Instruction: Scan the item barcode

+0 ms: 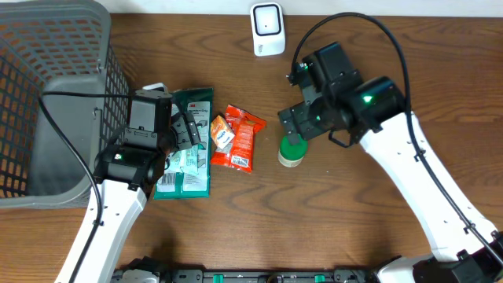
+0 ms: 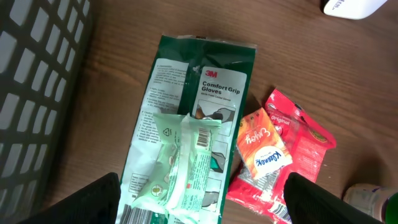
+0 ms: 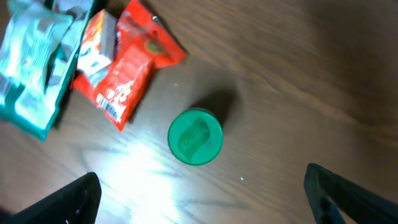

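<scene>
A small jar with a green lid (image 3: 195, 137) stands upright on the wooden table, and my right gripper (image 3: 202, 186) hangs open well above it, holding nothing. From overhead the jar (image 1: 291, 151) sits right under that gripper (image 1: 295, 126). My left gripper (image 2: 202, 205) is open too, over a green 3M gloves pack (image 2: 205, 87) with a pale green packet (image 2: 180, 162) lying on top of it. A red snack bag (image 2: 298, 146) carrying a small orange packet (image 2: 261, 146) lies just right of the pack. The white barcode scanner (image 1: 267, 30) stands at the table's far edge.
A large grey mesh basket (image 1: 47, 94) fills the table's left side, close beside my left arm. A black cable loops over the right arm. Bare wood (image 1: 259, 220) lies in front of the items.
</scene>
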`<action>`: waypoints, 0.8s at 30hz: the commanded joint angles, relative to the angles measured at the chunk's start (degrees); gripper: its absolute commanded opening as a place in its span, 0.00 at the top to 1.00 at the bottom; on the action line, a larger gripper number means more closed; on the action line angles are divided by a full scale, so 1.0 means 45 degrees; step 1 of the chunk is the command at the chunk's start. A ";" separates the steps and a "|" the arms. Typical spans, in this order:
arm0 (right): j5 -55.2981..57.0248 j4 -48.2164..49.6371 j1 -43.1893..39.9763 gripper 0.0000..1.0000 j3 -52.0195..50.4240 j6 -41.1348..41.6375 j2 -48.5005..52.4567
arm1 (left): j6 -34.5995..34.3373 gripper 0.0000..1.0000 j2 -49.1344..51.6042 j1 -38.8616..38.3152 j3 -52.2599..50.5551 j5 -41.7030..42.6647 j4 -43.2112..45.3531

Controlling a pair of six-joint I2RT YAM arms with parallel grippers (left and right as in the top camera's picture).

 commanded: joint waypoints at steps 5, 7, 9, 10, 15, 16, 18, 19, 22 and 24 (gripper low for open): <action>-0.0801 -0.0029 -0.0005 0.02 -0.0005 -0.3691 0.2633 | -0.0024 0.16 -0.0044 0.0044 0.0248 -0.0034 0.0000; -0.0797 0.0010 -0.0005 0.04 -0.0005 -0.3978 0.3337 | -0.0024 0.16 -0.0044 0.0044 0.0248 -0.0029 0.0000; -0.0801 0.0029 -0.0005 0.06 -0.0005 -0.4114 0.3978 | -0.0024 0.16 -0.0044 0.0044 0.0248 -0.0029 0.0000; -0.0801 0.0024 -0.0005 0.06 -0.0010 -0.4114 0.4201 | -0.0024 0.16 -0.0044 0.0044 0.0248 -0.0034 0.0005; -0.0889 -0.0121 0.0087 0.19 -0.0010 -0.4099 0.5484 | -0.0024 0.16 -0.0044 0.0044 0.0248 -0.0029 0.0005; -0.0884 -0.0155 0.0087 0.21 -0.0015 -0.4099 0.5591 | -0.0024 0.16 -0.0044 0.0044 0.0248 -0.0034 0.0000; -0.0874 -0.0243 0.0087 0.23 -0.0029 -0.4099 0.5673 | -0.0024 0.16 -0.0044 0.0044 0.0248 -0.0034 0.0005; -0.0801 -0.0253 0.0087 0.27 -0.0039 -0.4099 0.5693 | -0.0024 0.16 -0.0044 0.0044 0.0248 -0.0034 0.0000; -0.0695 -0.0228 0.0087 0.47 -0.0039 -0.3988 0.5693 | -0.0024 0.16 -0.0044 0.0044 0.0248 -0.0034 0.0005; -0.0695 -0.0107 0.0073 0.52 -0.0039 -0.3245 0.5693 | -0.0024 0.16 -0.0044 0.0044 0.0248 -0.0034 0.0005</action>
